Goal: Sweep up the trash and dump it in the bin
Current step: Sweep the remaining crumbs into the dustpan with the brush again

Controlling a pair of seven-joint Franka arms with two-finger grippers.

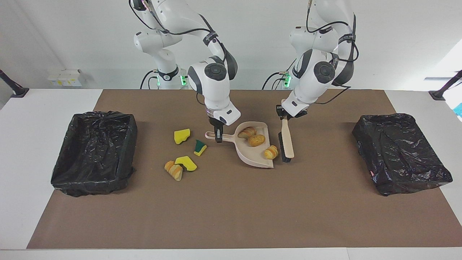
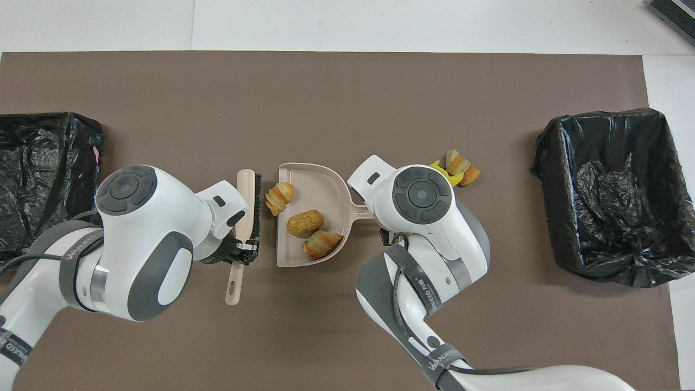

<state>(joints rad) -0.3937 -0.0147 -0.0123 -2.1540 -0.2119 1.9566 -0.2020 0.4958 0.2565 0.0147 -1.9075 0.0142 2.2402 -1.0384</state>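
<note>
Three bread-like scraps of the trash lie in or at the mouth of the beige dustpan, one on its lip just beside the brush, while four more scraps, yellow sponge pieces and a bread lump, wait on the mat toward the right arm's end. The right gripper is clamped on the dustpan's handle, apparently to brace the pan, and the left gripper is clenched on the brush handle, bristles at the pan's open edge to push the last lump in. The only legible writing is "WANJEED" on the arms' grey straps.
</note>
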